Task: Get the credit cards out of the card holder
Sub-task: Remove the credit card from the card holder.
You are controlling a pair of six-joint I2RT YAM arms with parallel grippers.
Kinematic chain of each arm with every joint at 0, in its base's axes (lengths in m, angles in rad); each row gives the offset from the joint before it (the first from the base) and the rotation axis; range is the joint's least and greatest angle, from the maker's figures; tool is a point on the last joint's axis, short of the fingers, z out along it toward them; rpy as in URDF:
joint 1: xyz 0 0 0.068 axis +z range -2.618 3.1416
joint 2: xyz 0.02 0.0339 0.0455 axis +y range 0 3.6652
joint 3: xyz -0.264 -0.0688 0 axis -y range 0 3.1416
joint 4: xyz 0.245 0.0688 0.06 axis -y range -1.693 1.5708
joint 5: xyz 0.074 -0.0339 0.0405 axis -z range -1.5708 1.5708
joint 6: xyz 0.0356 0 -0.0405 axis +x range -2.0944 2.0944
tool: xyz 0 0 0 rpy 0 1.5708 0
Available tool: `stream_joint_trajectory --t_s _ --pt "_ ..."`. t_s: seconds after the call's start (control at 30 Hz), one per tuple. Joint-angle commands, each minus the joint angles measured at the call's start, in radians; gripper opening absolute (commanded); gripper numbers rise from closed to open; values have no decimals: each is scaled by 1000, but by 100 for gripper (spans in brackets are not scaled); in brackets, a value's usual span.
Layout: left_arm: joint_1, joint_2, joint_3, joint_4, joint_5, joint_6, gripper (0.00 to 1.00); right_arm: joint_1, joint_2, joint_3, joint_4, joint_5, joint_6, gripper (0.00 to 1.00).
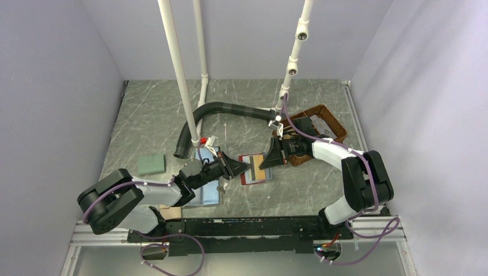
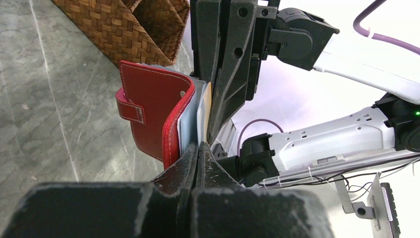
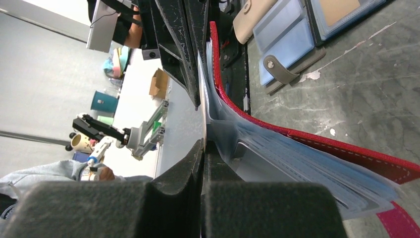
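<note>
Extraction step, at frame centre: the left gripper (image 1: 244,168) is clamped on the holder (image 1: 252,178), the right gripper (image 1: 267,161) on a card (image 1: 262,167). Next, I think, the right pulls straight out.

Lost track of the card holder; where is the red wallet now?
Top view: the red wallet is mid-table between the left gripper and right gripper, just left of the wicker basket.
</note>
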Motion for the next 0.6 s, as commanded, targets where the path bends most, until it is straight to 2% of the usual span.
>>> stream_joint_trajectory --t_s 0.0,0.27,0.57 --pt "4 11 -13 110 18 -10 0 -5 -32 -6 50 -51 2 0" --pt "4 -12 -50 148 20 -4 0 -10 -28 -13 48 -42 -10 0" --pt "5 -65 -63 77 17 9 0 -11 -22 -9 16 -38 -48 0"
